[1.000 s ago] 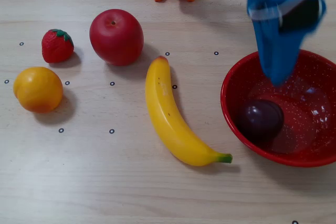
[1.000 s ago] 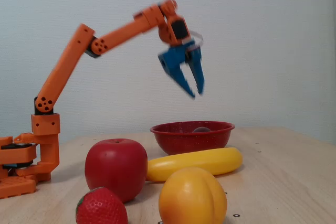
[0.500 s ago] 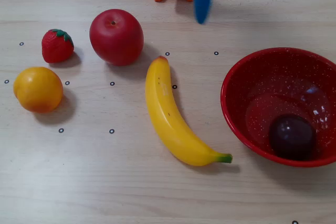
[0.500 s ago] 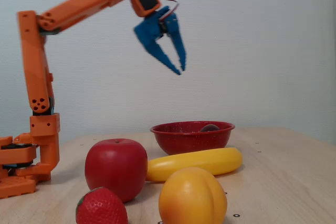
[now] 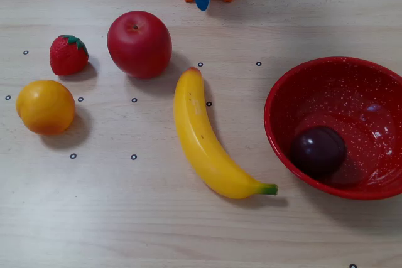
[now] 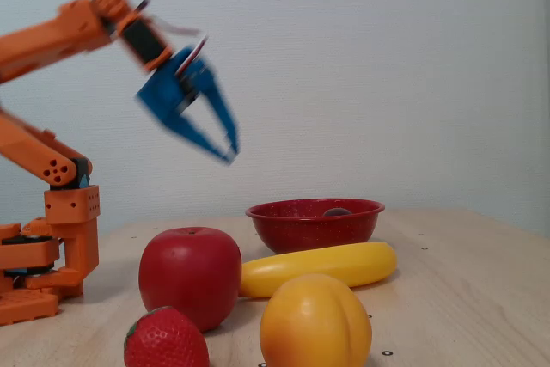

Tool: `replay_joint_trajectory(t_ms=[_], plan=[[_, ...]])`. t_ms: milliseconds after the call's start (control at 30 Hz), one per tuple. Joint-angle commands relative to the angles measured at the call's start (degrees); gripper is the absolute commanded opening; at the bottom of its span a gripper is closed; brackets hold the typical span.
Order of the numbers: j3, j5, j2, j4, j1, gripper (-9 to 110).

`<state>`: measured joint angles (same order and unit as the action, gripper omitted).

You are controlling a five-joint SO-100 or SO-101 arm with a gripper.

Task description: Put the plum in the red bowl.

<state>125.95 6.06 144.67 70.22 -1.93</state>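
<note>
We see the plum (image 5: pixel 318 150) resting inside the red bowl (image 5: pixel 284 86); the gripper (image 6: pixel 225 145), jaws slightly spread and empty, risks little beyond clipping the apple (image 6: pixel 190 273) while descending.

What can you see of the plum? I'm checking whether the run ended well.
The plum is small, round, glossy and dark purple-maroon, with no stem visible. It lies inside the red bowl, low against the near-left wall in the top-down fixed view; in the side fixed view only its top shows above the rim. Nothing else touches it; the gripper hangs well away.
</note>
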Motion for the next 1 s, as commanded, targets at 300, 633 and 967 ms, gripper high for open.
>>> replay_joint_trajectory(t_ms=[300, 633, 967], plan=[[31.11, -1.23, 28.48, -11.78, 3.16, 0], [47.55, -1.76, 39.11, -15.73, 4.13, 0], [48.52, -4.13, 39.11, -16.70, 4.22, 0]])
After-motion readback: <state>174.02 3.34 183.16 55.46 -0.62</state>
